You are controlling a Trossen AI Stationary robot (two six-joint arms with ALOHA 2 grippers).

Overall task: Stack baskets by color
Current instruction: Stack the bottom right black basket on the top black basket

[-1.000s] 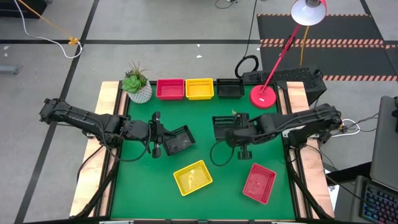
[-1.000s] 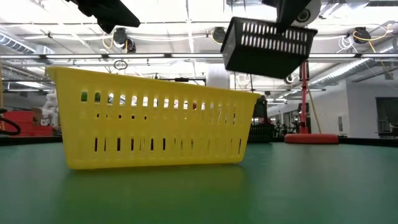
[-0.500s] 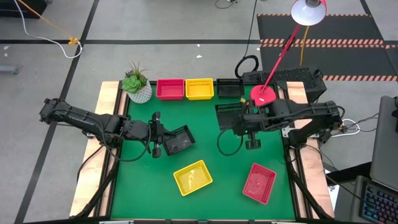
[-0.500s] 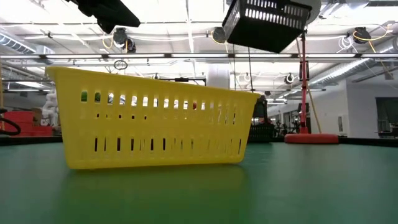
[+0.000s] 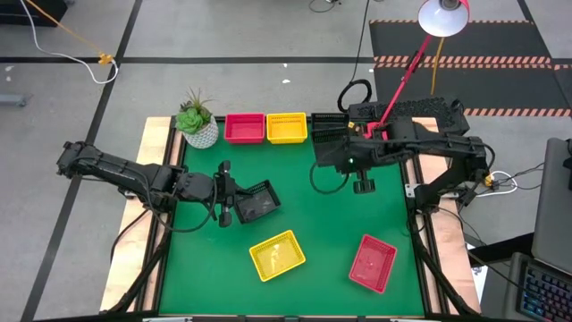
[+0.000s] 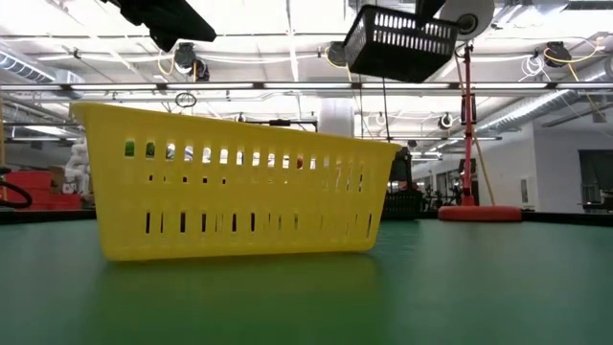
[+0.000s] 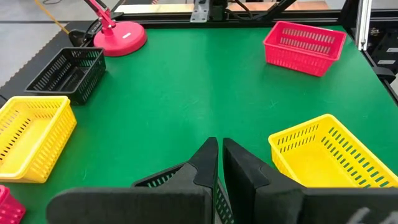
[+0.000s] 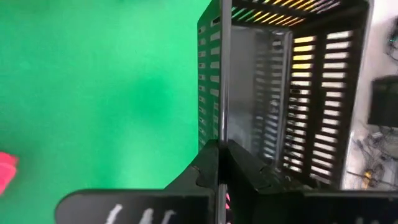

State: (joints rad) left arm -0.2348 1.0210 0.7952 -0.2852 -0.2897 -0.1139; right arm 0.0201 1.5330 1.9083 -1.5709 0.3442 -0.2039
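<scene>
My right gripper is shut on a black basket and holds it high over the table's far right, just near of the black basket that ends the far row. That row also has a red basket and a yellow basket. My left gripper is shut on another black basket at the left centre. A yellow basket and a red basket rest on their bottoms near the front. My left gripper pinches one wall of its black basket between both fingers, coming slanting down from the table's left. The fingers hide the exact spot. My right gripper pinches the rim of one side wall, one finger inside and one outside, slanting down from above. That basket hangs tilted below the fingers, lifted clear.
A white plant pot stands at the far left corner. A red lamp base sits at the far right, its stem rising over the right arm. The green mat is bare in the middle.
My right gripper has risen and gone toward the table's far edge with its black basket, rolling a little as it went. The basket stays lifted and has come up beside the far row's black basket.
</scene>
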